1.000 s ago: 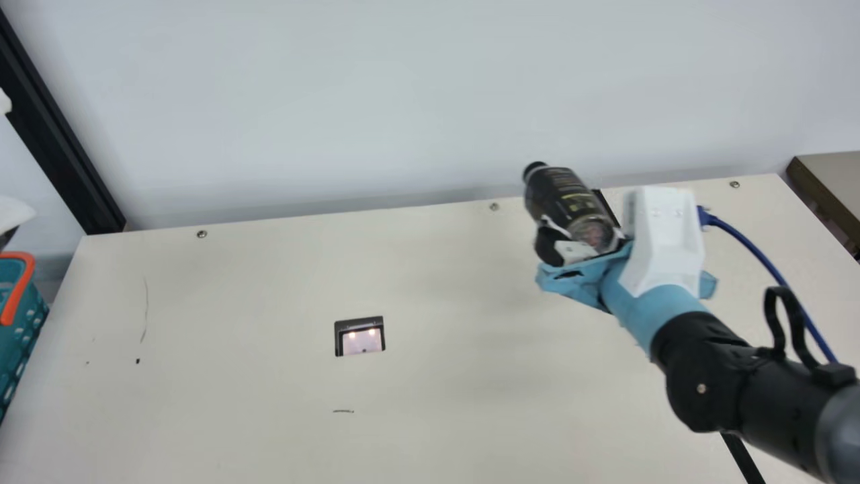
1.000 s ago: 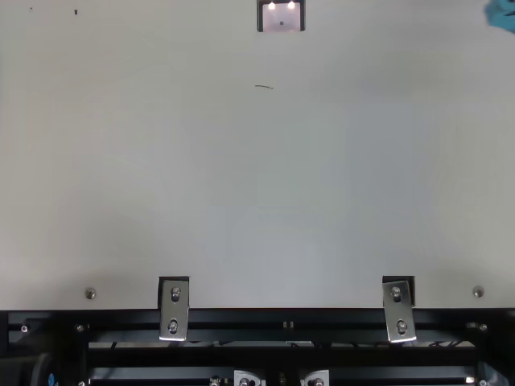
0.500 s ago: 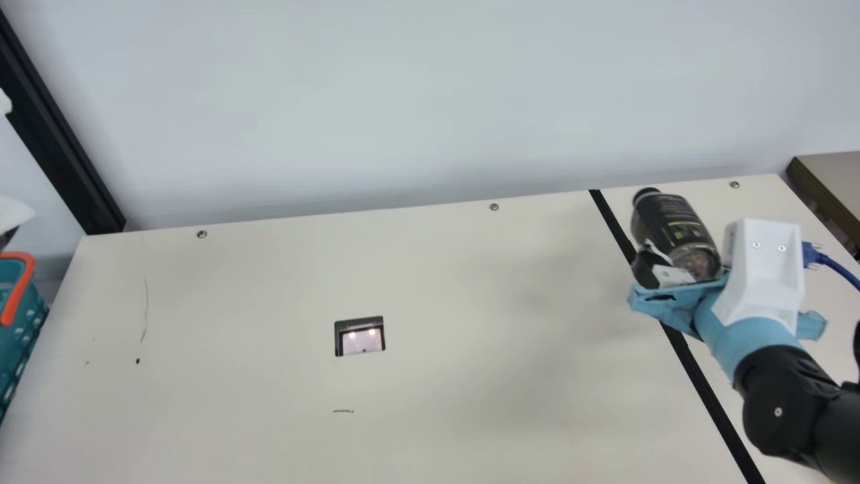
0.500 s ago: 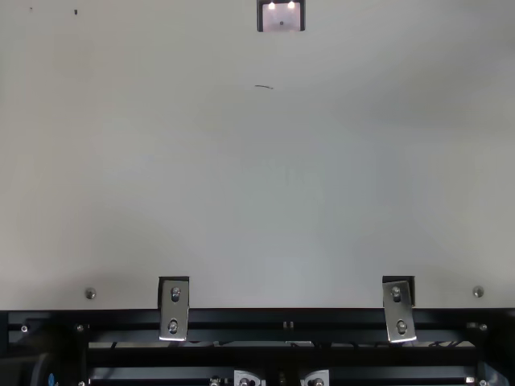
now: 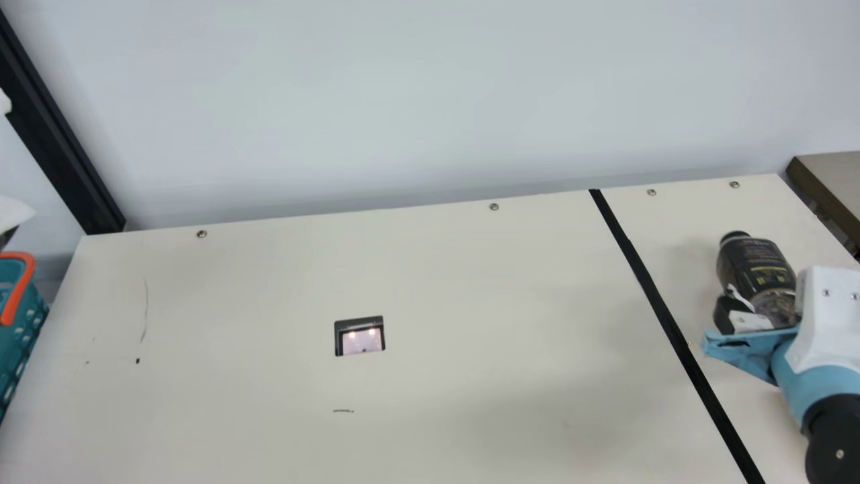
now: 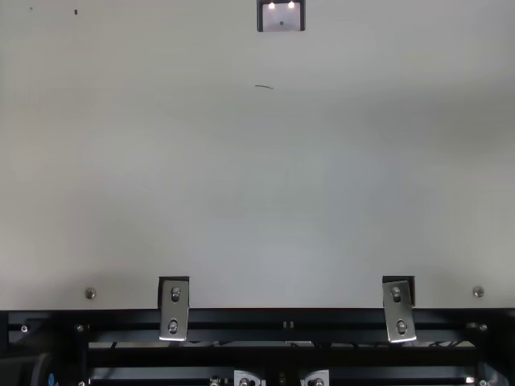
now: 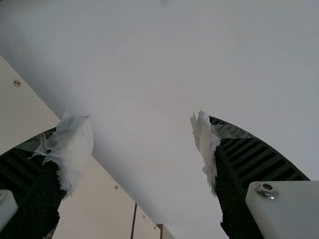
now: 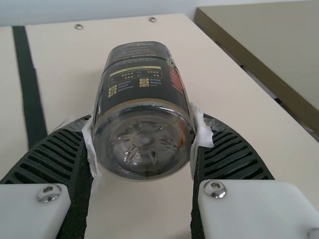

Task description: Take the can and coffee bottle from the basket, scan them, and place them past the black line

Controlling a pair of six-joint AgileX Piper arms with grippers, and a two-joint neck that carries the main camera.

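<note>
In the main view my right gripper is to the right of the black line, shut on the dark coffee bottle, whose black cap points toward the back wall. The right wrist view has the bottle tilted, its clear base toward the camera, between the two fingers of my right gripper; the black line runs off to one side. My left gripper stands open with nothing between its paper-wrapped fingers. At the main view's left edge is part of the teal basket; its contents are hidden.
The scanner window is set into the cream table, lit by two small lamps. A brown-edged surface lies past the table's right end. Behind stands the pale wall, with a black post at left.
My right gripper has carried the bottle to the right across the black line and lower in the main view, uncovering the line. The basket and the white part at the left edge have not moved.
</note>
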